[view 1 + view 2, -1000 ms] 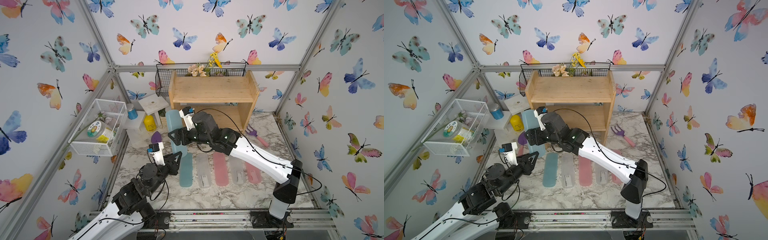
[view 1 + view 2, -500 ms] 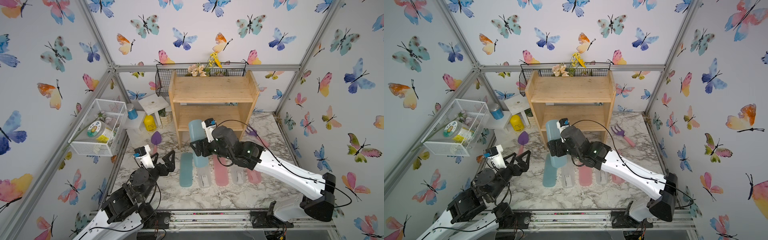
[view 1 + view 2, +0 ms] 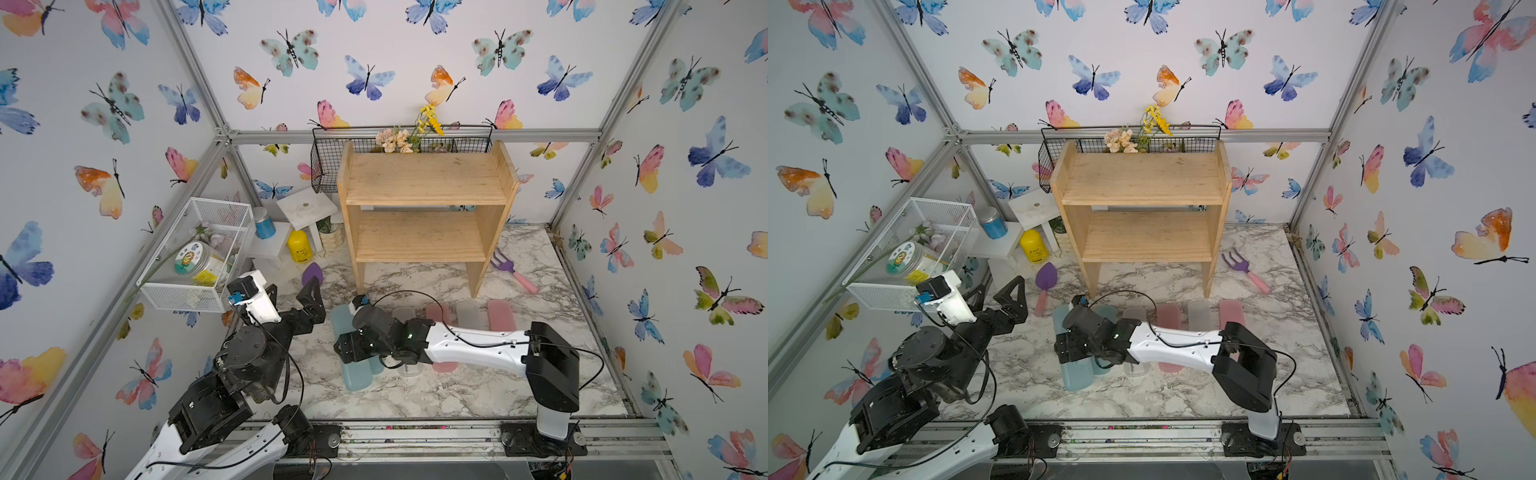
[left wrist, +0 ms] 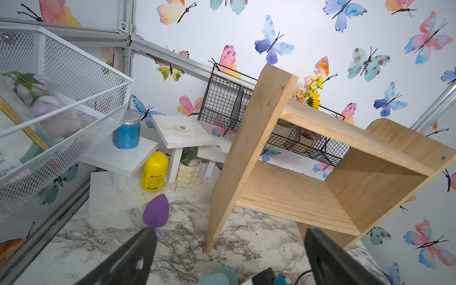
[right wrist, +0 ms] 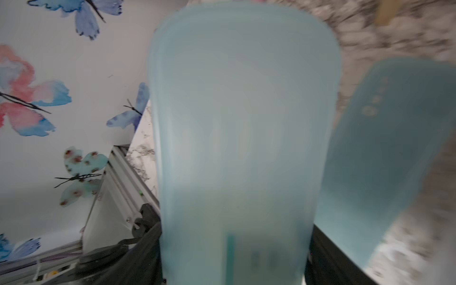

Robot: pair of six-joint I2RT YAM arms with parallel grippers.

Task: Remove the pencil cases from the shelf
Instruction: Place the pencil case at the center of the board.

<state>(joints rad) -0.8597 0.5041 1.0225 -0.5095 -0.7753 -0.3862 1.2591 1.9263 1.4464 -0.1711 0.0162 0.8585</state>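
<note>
The pine shelf (image 3: 428,183) (image 3: 1142,183) (image 4: 278,187) stands at the back with both tiers bare. My right gripper (image 3: 353,347) (image 3: 1071,347) (image 5: 234,259) is shut on a teal pencil case (image 3: 356,376) (image 3: 1076,376) (image 5: 241,135), held low over the marble floor in front of the shelf. A second teal case (image 3: 377,366) (image 5: 385,160) lies right beside it. To its right lie a clear case (image 3: 402,313), a pink one (image 3: 436,311), another clear one (image 3: 467,311) and a pink one (image 3: 500,316). My left gripper (image 3: 291,293) (image 3: 994,297) (image 4: 229,232) hangs open and holds nothing, left of the held case.
A white wire basket (image 3: 195,253) hangs on the left wall. A black wire basket (image 3: 328,166) sits behind the shelf. A purple trowel (image 3: 311,272) (image 4: 156,211), a yellow bottle (image 3: 300,246) and white stools (image 3: 305,208) stand at the back left. A purple fork (image 3: 511,272) lies right of the shelf.
My right gripper carried the teal case from the shelf's left side toward the front and down beside the other teal case. My left arm drew back to the left and its jaws opened wide.
</note>
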